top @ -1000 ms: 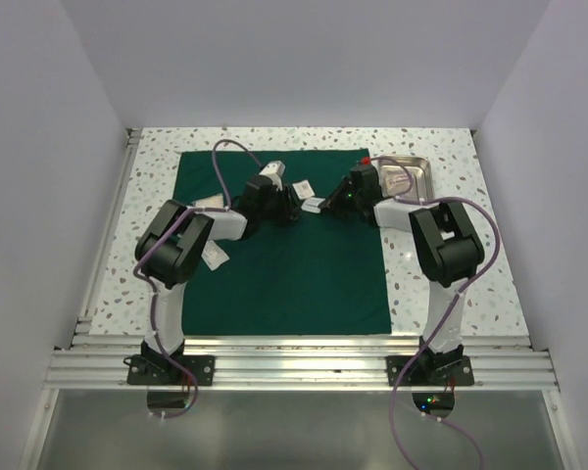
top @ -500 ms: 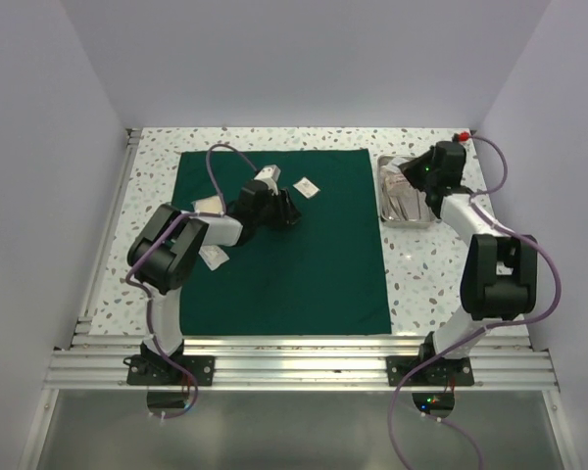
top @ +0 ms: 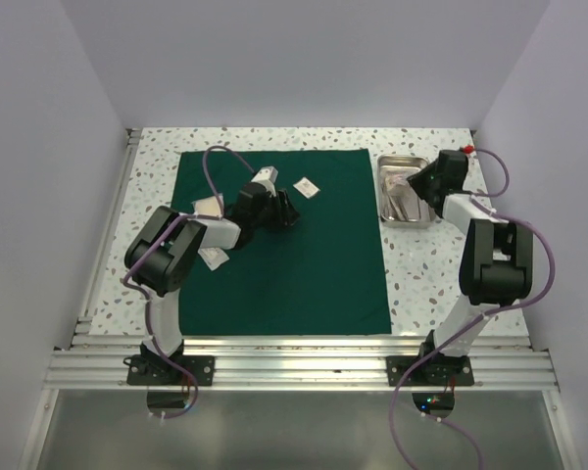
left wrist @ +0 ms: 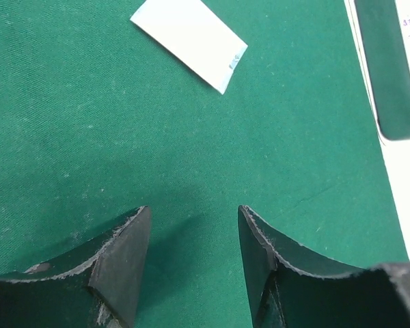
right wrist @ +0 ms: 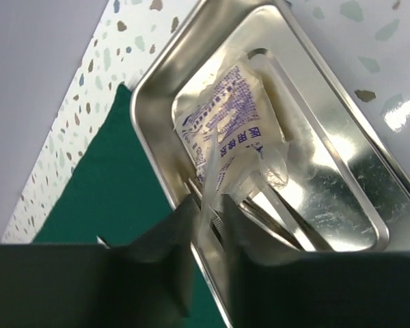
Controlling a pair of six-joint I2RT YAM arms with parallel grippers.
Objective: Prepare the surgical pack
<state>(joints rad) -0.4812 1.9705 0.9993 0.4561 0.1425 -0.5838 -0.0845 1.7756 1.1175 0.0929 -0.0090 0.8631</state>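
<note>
The surgical pack (top: 304, 264) is a dark green cloth lying flat and square on the table. My left gripper (top: 286, 209) hovers low over its far middle, open with only bare cloth (left wrist: 123, 137) between its fingers (left wrist: 193, 219). A small white packet (top: 307, 187) lies on the cloth just beyond it (left wrist: 188, 41). My right gripper (top: 418, 184) is over the steel tray (top: 416, 217) at the far right. Its jaws (right wrist: 210, 205) stand slightly apart, with the edge of a clear printed packet (right wrist: 225, 116) rising between them. The packet rests in the tray (right wrist: 335, 198).
Thin metal instruments (right wrist: 280, 212) lie in the tray under the packet. The tray sits on the speckled tabletop (top: 441, 264) just off the cloth's right edge. White walls close in on the left, back and right. A metal rail (top: 294, 367) runs along the near edge.
The right arm swung from the cloth's centre out to the tray, then its jaws parted a little. The left gripper stayed in place and opened wider.
</note>
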